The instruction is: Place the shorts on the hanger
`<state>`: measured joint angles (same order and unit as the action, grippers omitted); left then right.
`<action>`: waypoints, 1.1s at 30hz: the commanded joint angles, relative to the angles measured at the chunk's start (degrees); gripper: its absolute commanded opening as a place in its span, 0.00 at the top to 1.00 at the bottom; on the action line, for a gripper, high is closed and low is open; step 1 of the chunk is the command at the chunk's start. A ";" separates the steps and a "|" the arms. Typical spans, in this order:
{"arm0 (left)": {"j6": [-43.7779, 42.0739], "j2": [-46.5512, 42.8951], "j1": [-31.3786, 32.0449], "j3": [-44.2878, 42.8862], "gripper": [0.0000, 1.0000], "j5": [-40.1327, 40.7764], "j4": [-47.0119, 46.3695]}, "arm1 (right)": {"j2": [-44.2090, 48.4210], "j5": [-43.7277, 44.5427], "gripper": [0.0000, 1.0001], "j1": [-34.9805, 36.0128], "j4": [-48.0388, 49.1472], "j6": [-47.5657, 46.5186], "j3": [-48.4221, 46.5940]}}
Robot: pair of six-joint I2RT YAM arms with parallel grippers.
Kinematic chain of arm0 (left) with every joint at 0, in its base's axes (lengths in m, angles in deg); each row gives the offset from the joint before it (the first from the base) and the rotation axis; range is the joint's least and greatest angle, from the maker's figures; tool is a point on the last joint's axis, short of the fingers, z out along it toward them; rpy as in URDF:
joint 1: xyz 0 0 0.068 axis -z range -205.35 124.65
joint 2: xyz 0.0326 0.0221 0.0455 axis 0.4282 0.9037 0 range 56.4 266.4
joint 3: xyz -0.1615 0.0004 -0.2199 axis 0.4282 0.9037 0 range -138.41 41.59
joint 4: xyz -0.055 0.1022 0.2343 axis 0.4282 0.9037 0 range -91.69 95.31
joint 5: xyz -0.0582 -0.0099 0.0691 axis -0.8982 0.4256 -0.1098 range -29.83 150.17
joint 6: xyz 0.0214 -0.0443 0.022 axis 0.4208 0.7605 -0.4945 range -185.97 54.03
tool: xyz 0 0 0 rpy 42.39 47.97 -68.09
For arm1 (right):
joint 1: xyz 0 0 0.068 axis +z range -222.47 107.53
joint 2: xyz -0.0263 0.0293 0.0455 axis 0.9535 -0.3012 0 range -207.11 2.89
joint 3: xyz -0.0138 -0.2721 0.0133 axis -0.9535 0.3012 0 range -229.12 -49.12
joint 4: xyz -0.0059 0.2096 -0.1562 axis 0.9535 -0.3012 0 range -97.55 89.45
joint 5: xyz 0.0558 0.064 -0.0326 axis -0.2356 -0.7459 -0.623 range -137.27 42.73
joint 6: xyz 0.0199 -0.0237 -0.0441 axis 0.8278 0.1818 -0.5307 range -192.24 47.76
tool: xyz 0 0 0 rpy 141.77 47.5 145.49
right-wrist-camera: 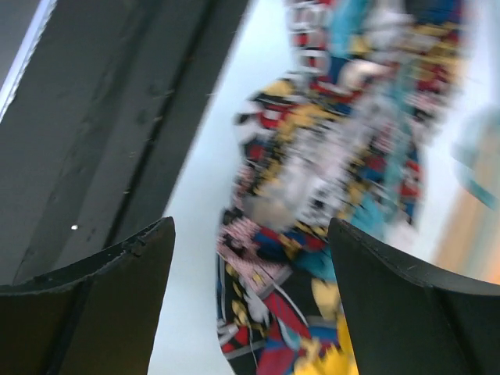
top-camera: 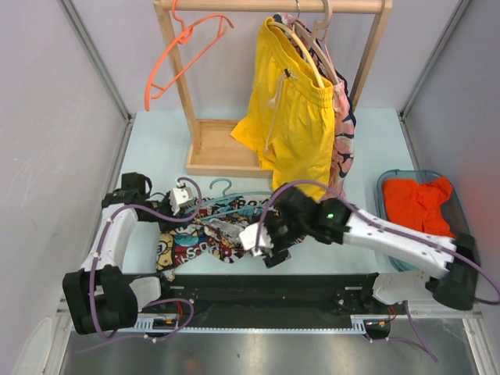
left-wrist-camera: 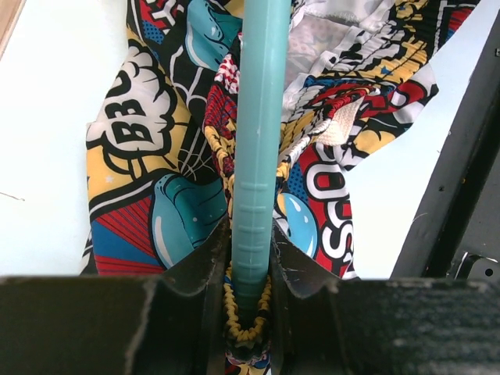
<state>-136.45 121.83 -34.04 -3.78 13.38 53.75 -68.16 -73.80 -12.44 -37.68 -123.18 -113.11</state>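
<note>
The shorts [top-camera: 195,238] lie crumpled on the bench [top-camera: 156,148] by its near edge, left of centre. The hanger [left-wrist-camera: 258,117] is laid across them, hook toward the far edge. The step in hand looks like drawing fabric over the bar. It would go best if one arm holds the hanger level and firm while the other pinches a single clean layer at the waistband, not a bunch.

The left gripper [left-wrist-camera: 251,266] has its jaws closed narrowly on the teal bar, with yellow-and-black edging beneath it. The right gripper [right-wrist-camera: 250,305] hangs over the shorts, jaws spread wide and holding nothing.
</note>
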 commanded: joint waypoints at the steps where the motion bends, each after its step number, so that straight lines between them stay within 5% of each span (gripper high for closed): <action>1: -3.42 -0.57 -0.54 -3.32 1.00 -3.49 2.90 | -8.39 0.15 0.20 4.65 -0.85 -10.75 -0.35; 15: -14.68 0.23 -5.28 -4.30 1.00 -1.56 12.05 | -24.23 3.49 0.55 -0.51 0.13 -17.88 0.53; 18: -17.93 0.40 -5.55 -3.59 1.00 -1.12 14.07 | -23.26 4.20 0.80 -1.76 -1.46 -18.06 1.05; 19: -19.16 0.75 -6.25 -3.77 1.00 -1.38 14.60 | -22.65 4.37 0.97 -2.45 -2.33 -18.14 1.67; 20: -19.95 1.54 -6.60 -4.03 1.00 -1.64 15.22 | -21.51 4.55 1.00 -2.90 -2.60 -18.23 2.02; 26: -30.76 5.93 -14.07 -9.65 1.00 -6.38 25.23 | -13.87 4.55 1.00 -7.46 -4.45 -18.85 7.63; 33: -38.50 4.80 -17.85 -9.49 1.00 -1.74 28.67 | -7.97 5.87 1.00 -15.46 -5.94 -22.45 12.04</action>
<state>-165.58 128.94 -49.21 -12.13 9.75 75.89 -78.45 -71.00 -23.21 -36.15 -143.05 -104.35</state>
